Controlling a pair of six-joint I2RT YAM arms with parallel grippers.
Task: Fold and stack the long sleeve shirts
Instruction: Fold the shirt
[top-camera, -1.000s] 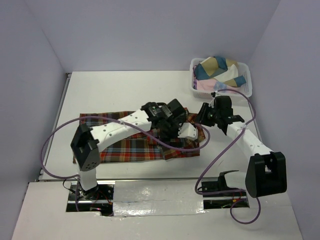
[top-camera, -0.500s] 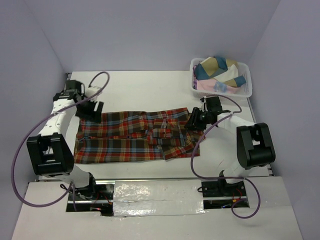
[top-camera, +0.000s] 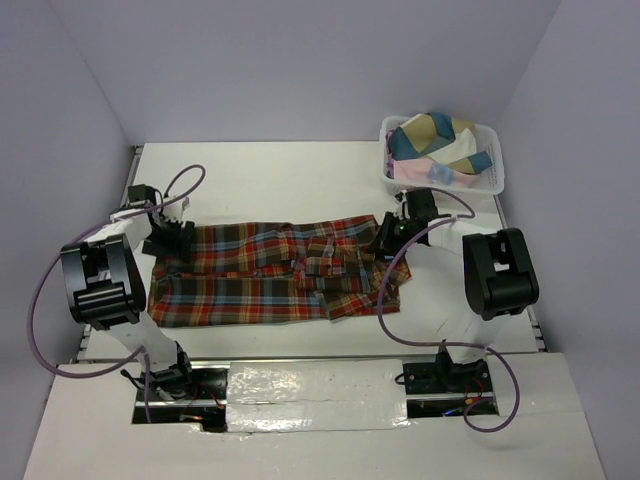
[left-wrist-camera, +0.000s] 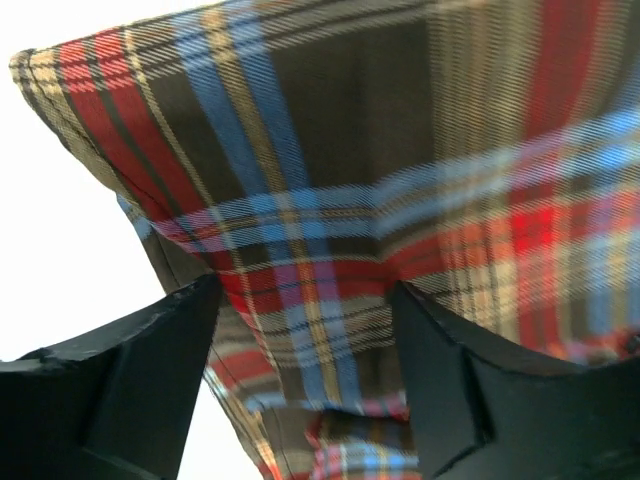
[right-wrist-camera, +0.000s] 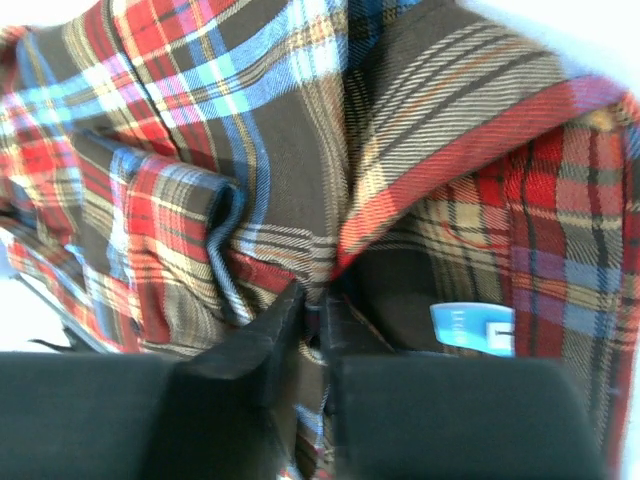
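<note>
One long sleeve shirt (top-camera: 260, 275) in red, brown and blue plaid lies spread flat across the middle of the table. My left gripper (top-camera: 166, 240) is at its far left corner. In the left wrist view the left gripper (left-wrist-camera: 300, 290) is open, its fingers wide apart with plaid cloth (left-wrist-camera: 330, 190) between them. My right gripper (top-camera: 386, 240) is at the shirt's right end. In the right wrist view the right gripper (right-wrist-camera: 315, 295) is shut on a raised fold of the shirt (right-wrist-camera: 280, 150), next to a blue label (right-wrist-camera: 470, 328).
A white lattice basket (top-camera: 497, 172) holding several other bunched garments stands at the back right corner. Purple cables loop from both arms over the table. The enclosure walls are close on the left and right.
My left arm has swung from over the shirt's middle out to the far left, then come down onto the shirt's left corner. The shirt now lies spread out. My right gripper stays at the right end.
</note>
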